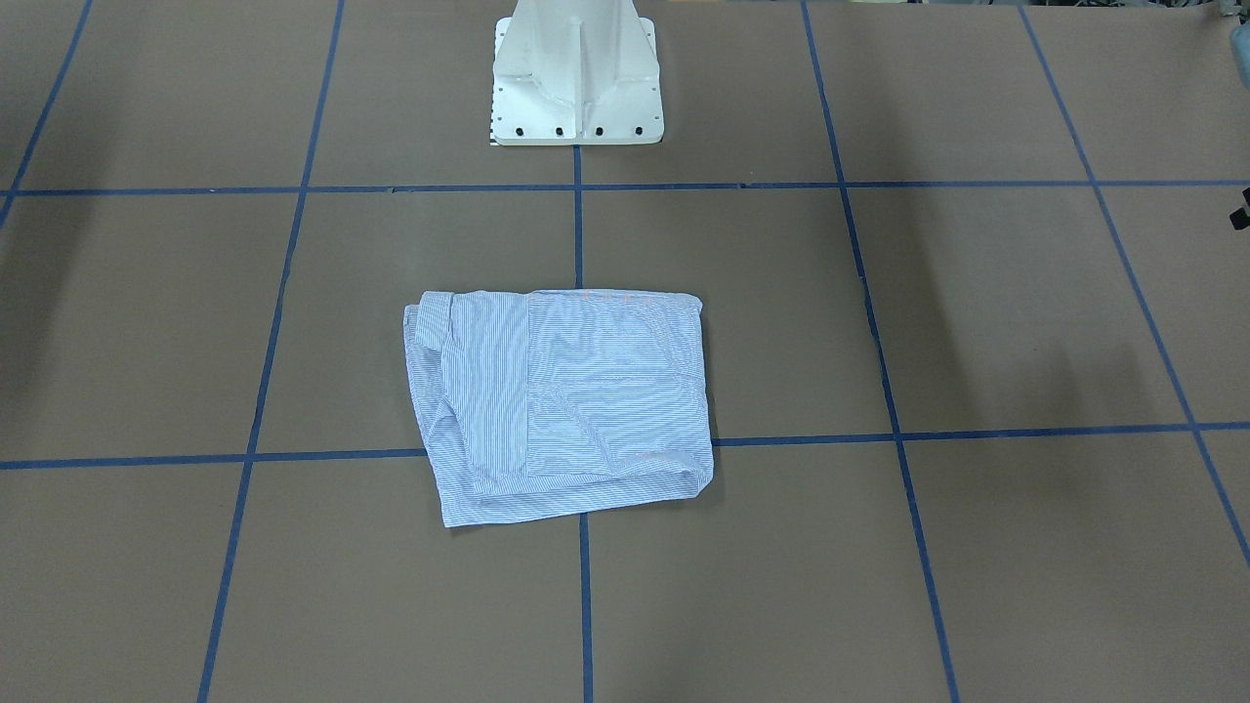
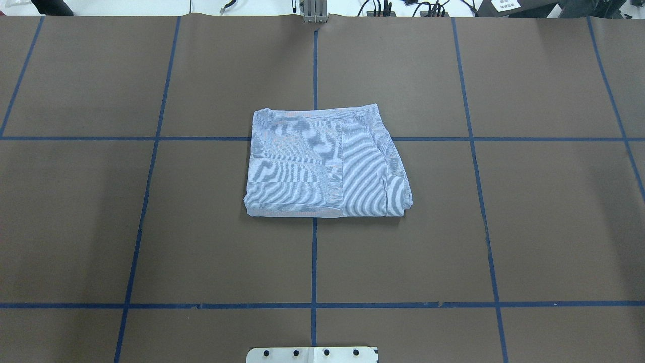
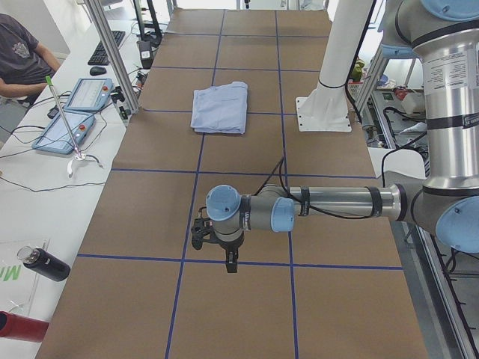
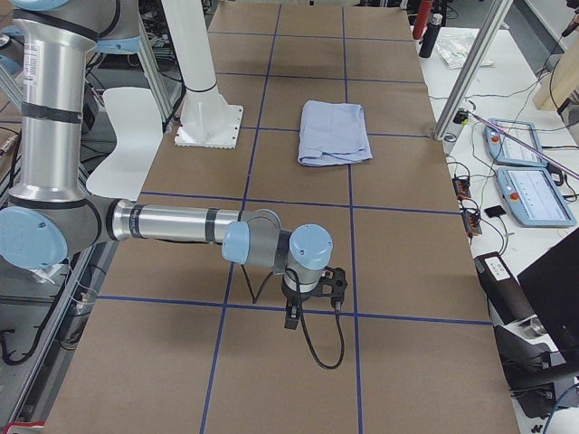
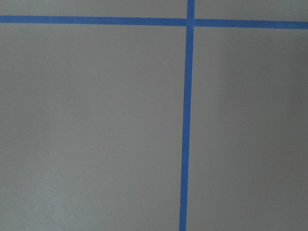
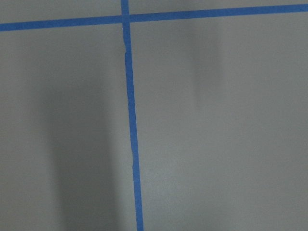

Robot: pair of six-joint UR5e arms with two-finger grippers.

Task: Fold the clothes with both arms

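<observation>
The shirt (image 2: 325,164) is seen folded into a compact rectangle at bench (image 2: 151,227) centre, 12 o'clock of the pedestal (image 2: 312,355), so the left tool (image 3: 228,258) and right tool (image 4: 298,312) are likely held well clear at 9 and 3 o'clock, clenched or released cannot be told.

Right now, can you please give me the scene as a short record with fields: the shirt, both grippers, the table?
shirt: light blue, striped, folded into a rough rectangle, lying flat over a tape crossing
table: brown surface with a grid of blue tape
left gripper: above bare table, apart from the shirt; open or shut cannot be told
right gripper: above bare table, apart from the shirt; open or shut cannot be told
pedestal: white, at the robot's side of the shirt
</observation>
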